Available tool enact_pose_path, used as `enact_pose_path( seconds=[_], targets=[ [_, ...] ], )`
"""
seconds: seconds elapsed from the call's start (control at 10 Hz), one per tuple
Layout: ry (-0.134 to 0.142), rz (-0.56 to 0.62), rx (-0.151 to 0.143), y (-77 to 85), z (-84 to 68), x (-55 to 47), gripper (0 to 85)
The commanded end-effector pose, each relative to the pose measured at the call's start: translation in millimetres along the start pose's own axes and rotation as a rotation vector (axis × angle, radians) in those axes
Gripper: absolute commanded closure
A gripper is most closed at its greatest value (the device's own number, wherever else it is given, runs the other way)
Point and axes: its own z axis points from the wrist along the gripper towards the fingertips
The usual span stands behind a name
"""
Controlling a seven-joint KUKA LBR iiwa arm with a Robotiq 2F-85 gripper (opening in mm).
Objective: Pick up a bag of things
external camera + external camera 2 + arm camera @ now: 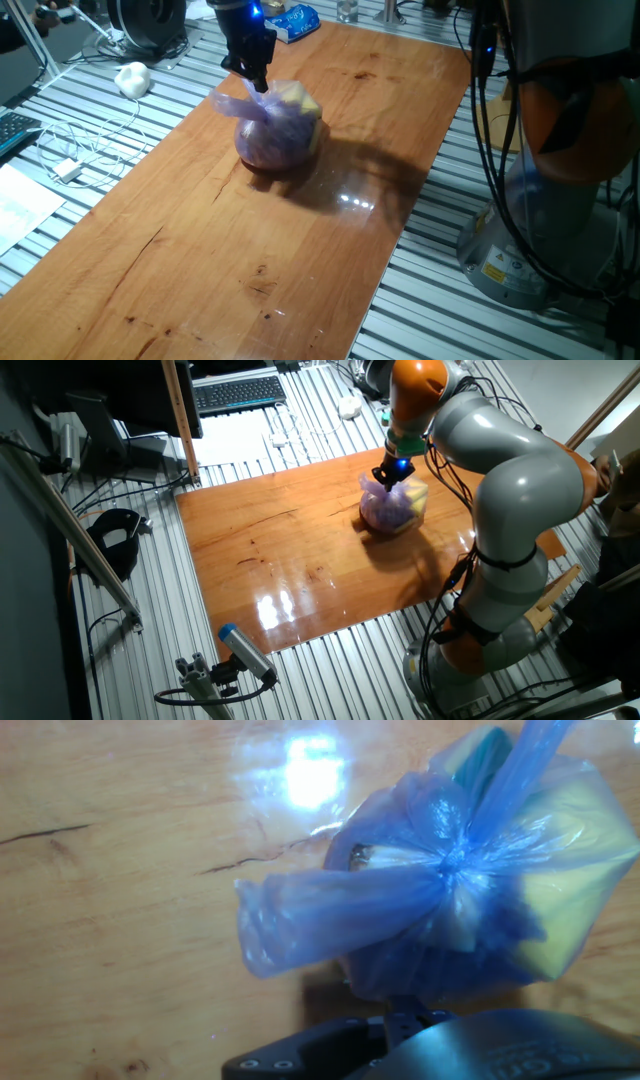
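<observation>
- Filling the hand view, the bag of things [470, 890] shows its knot right of centre, one twisted tail of plastic pointing left and another running up out of the frame; yellow contents press against the film on the right.
- At the bottom edge of that same view sits only the dark body of the gripper [259, 78], so I cannot tell whether its fingers are apart or together.
- From one fixed view, the gripper hangs right at the bag's knotted top, apparently touching the bunched plastic, though the contact is too small to confirm.
- The bag rests on the wooden table [200, 260], toward its far half, purple film over yellow and dark reddish contents.
- In the other fixed view, the arm [520, 470] bends over the table's far side with the gripper [392, 477] above the bag [392, 508].
- Beyond the table's far end lie a flat blue packet [290, 22] and, off to the left on the slatted surface, a small white lumpy object [132, 78].
</observation>
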Motion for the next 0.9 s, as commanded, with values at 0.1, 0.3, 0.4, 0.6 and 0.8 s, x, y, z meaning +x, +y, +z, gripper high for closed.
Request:
enact_pose_path(
  seconds=[0.1,0.3,0.4,0.6,0.8],
  targets=[
    [-0.015,-0.014,0.015,0.1,0.2,0.0,85.0],
    [-0.029,-0.06,0.04,0.1,0.2,0.0,85.0],
    [-0.014,-0.087,0.064,0.1,0.2,0.0,85.0],
    [-0.014,-0.08,0.056,0.1,0.2,0.0,85.0],
    [-0.029,-0.049,0.078,0.1,0.2,0.0,68.0]
  ],
)
